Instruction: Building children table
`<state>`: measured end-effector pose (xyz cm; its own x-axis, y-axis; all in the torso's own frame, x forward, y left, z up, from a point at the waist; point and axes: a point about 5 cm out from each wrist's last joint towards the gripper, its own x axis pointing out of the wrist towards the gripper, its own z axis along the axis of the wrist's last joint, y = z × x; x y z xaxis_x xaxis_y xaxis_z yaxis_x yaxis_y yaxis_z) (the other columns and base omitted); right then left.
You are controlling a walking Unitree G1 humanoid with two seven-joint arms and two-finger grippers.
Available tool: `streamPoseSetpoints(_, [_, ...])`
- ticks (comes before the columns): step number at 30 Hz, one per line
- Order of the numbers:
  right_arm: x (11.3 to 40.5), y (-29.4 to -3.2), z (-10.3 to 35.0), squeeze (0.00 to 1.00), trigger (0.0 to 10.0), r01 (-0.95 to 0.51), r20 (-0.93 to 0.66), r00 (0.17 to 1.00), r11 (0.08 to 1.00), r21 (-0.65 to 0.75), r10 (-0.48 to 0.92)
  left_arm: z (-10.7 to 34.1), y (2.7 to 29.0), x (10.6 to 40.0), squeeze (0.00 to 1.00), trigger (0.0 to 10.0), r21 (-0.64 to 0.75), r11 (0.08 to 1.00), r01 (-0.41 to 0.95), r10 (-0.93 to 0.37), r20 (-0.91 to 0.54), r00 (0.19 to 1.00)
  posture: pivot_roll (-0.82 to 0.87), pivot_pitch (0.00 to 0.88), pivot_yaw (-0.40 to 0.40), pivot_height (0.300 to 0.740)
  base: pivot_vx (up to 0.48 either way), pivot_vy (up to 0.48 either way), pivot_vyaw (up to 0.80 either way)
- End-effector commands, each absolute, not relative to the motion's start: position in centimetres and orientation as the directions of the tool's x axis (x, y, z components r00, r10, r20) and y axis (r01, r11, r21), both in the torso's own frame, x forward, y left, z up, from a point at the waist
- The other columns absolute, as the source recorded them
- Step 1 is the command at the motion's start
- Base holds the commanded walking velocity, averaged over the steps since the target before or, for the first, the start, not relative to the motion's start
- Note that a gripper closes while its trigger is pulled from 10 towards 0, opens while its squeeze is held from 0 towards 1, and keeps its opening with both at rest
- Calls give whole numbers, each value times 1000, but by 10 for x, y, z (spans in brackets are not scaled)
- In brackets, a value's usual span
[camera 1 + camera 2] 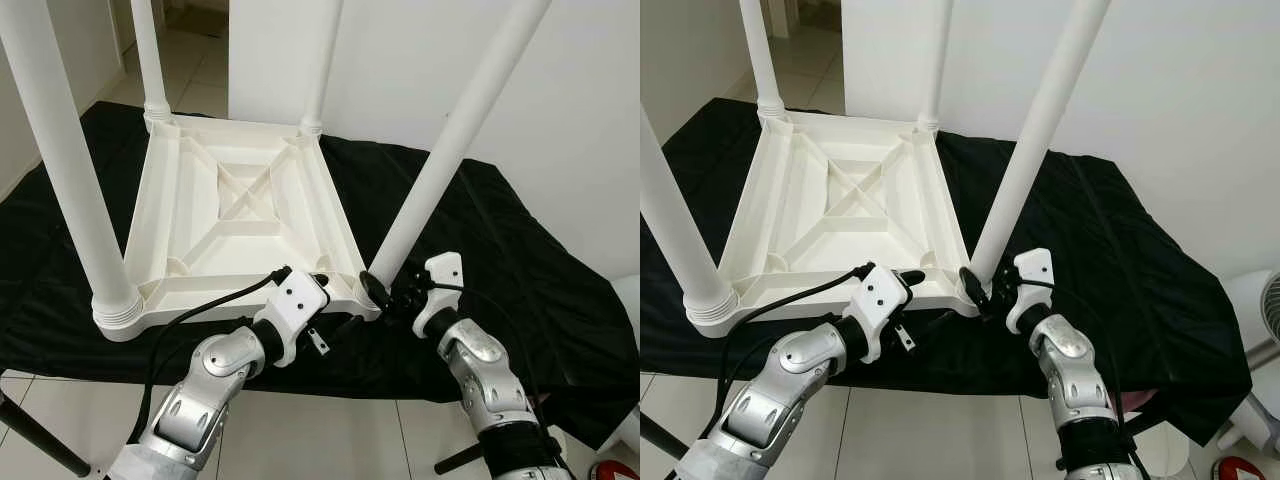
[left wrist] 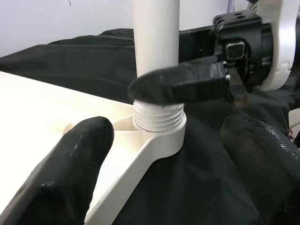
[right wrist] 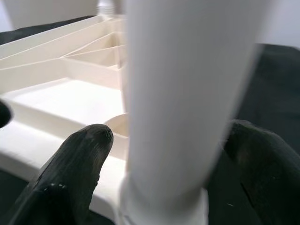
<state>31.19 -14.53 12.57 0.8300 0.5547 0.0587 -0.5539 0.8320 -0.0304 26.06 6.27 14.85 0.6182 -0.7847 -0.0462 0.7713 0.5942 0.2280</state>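
— Why is the children table (image 1: pixel 240 215) lying on its top?

— So the leg sockets face up. It rests upside down on the black cloth (image 1: pixel 500 260) that covers the surface, probably to keep the plastic from scuffing and sliding. Four white legs stand up from its corners.

— Which leg is being worked on?

— The near right leg (image 1: pixel 440 170), at the corner closest to the robot. It leans a little outward, and in the left wrist view its thread (image 2: pixel 157 119) shows above the corner socket (image 2: pixel 161 138), so I judge it is not yet screwed fully home.

— What does the right pincer (image 1: pixel 985 290) do there?

— Its fingers (image 3: pixel 77 154) sit on either side of the leg's base, just above the thread, open around the leg. A low hold there would let it turn the leg where it meets the socket.

— And the left pincer (image 1: pixel 330 283)?

— It sits at the table's near edge just beside the same corner, fingers (image 2: pixel 70 159) spread and holding nothing. I take it as a brace, ready to steady the frame against the twisting.
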Motion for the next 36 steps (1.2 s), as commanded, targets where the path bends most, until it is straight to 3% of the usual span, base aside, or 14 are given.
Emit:
streamPoseSetpoints(1, [314,-147,123,0,10000,-580,37,813,813,-47,582,150,58,257,0,10000,219,573,790,-803,-44,594,44,0,-147,740,0,0,0])
streamPoseSetpoints(6, [323,-140,120,0,10000,-654,-8,755,754,-63,655,150,58,257,0,10000,218,574,789,-802,-43,595,50,0,-147,740,0,0,0])
streamPoseSetpoints(7, [326,-138,118,0,8314,-669,-22,743,740,-72,669,150,58,257,0,10000,218,575,788,-802,-42,596,53,0,-148,740,0,0,0])
streamPoseSetpoints(8, [326,-138,118,0,8314,-669,-22,743,740,-72,669,150,58,257,0,10000,218,575,788,-802,-42,596,53,0,-148,740,0,0,0])
streamPoseSetpoints(9, [328,-137,117,0,4039,-678,-34,735,732,-71,677,150,58,257,0,10000,218,576,788,-801,-41,597,53,0,-148,740,0,0,0])
streamPoseSetpoints(10, [328,-137,117,0,4039,-678,-34,735,732,-71,677,150,58,257,0,10000,218,576,788,-801,-41,597,53,0,-148,740,0,0,0])
streamPoseSetpoints(11, [329,-137,115,0,78,-687,-43,727,723,-75,686,151,58,257,0,10000,218,576,788,-801,-41,597,60,0,-151,740,0,0,0])
streamPoseSetpoints(13, [330,-137,113,0,0,-693,-50,721,718,-69,691,151,58,257,0,10000,219,577,787,-801,-40,598,61,0,-152,740,0,0,0])
streamPoseSetpoints(25, [328,-138,98,0,0,-702,-57,712,712,-21,700,152,58,260,0,10000,223,571,790,-805,-36,592,59,0,-136,740,0,0,0])
streamPoseSetpoints(26, [328,-138,98,0,5137,-690,-47,724,724,-16,688,152,58,260,0,10000,223,569,792,-807,-35,590,59,0,-136,740,0,0,0])
streamPoseSetpoints(27, [328,-137,99,0,5137,-681,-41,732,732,-13,681,152,57,260,0,10000,222,568,793,-808,-35,588,58,0,-135,740,0,0,0])
streamPoseSetpoints(28, [328,-136,99,0,10000,-676,-30,736,737,9,676,152,57,261,0,10000,223,567,793,-809,-35,587,56,0,-135,740,0,0,0])
streamPoseSetpoints(36, [329,-129,98,0,10000,-582,-21,812,812,47,583,153,56,262,0,10000,220,568,793,-809,-30,588,56,0,-139,740,0,0,0])
